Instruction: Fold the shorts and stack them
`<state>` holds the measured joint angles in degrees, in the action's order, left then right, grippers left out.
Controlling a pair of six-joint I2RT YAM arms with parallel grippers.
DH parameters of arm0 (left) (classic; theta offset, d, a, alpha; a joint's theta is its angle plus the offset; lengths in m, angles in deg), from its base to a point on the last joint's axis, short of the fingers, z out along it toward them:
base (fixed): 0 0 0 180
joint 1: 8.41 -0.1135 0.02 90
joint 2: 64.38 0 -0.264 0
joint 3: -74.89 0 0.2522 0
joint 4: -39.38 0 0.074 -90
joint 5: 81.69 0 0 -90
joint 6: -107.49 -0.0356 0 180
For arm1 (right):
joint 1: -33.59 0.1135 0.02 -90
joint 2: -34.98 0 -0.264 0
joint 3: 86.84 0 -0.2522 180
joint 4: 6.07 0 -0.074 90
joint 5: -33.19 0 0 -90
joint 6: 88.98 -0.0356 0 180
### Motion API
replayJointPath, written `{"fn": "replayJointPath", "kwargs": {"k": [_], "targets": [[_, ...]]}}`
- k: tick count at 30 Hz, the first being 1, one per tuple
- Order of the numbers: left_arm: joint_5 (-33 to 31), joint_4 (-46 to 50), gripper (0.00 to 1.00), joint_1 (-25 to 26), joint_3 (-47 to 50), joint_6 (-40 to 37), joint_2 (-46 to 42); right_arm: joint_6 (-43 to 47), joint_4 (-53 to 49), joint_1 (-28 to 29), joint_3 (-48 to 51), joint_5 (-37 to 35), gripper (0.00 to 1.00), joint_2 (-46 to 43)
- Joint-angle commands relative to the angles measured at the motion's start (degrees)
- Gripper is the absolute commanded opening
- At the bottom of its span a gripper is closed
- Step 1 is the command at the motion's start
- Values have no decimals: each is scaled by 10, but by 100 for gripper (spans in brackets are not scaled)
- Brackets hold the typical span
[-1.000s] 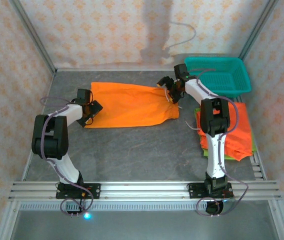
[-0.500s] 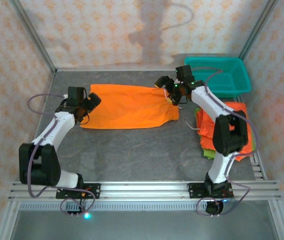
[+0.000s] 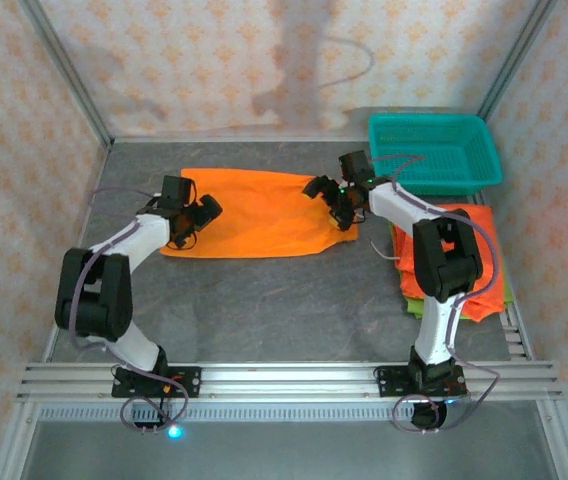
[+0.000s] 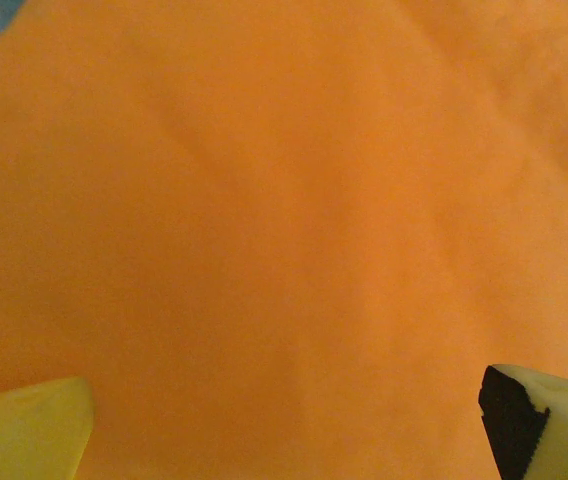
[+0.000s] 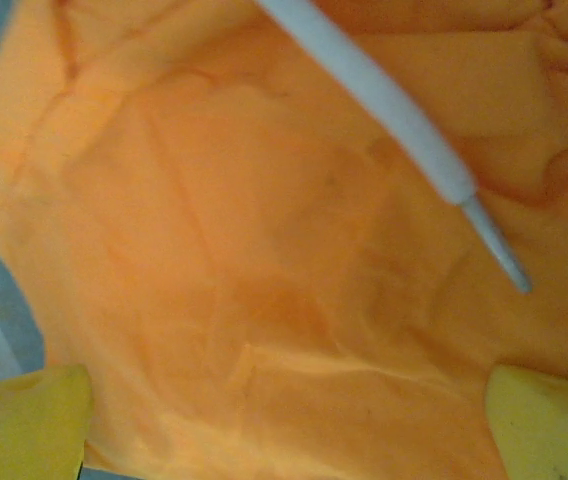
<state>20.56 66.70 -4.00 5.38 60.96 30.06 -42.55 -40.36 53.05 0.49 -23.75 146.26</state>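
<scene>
Shifted inward: left gripper [image 3: 207, 208], right gripper [image 3: 328, 198], over opposite ends of shorts [image 3: 264, 212]; both spread, empty.

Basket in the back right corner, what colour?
Teal. The basket shows best in the top external view.

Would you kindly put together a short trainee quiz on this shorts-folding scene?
1. True or false: the spread bright orange cloth shorts lie inside the teal plastic mesh basket.
2. Where is the stack of folded orange and lime green shorts? A) in the basket; B) beside the right arm, nearer than the basket; C) by the left arm.
3. Fill in: the left arm's fingers and the right arm's fingers are ____.
Key: 1 false; 2 B; 3 open.
</scene>
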Motion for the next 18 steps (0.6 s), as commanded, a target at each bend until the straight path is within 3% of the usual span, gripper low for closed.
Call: {"fn": "replayJointPath", "kwargs": {"k": [1,6,12,15,18], "targets": [[-3,-29,100,1,28,-6,-1,12,3,-1,29,-5,100,-3],[-11,-27,100,1,83,-12,-11,8,20,3,90,9,100,-27],[-30,-19,100,3,184,-9,-95,2,35,31,190,0,99,-138],[-37,10,100,9,198,-16,-160,26,5,54,205,-39,99,-201],[-42,52,100,15,185,-24,-229,80,-67,67,191,-122,99,-266]]}}
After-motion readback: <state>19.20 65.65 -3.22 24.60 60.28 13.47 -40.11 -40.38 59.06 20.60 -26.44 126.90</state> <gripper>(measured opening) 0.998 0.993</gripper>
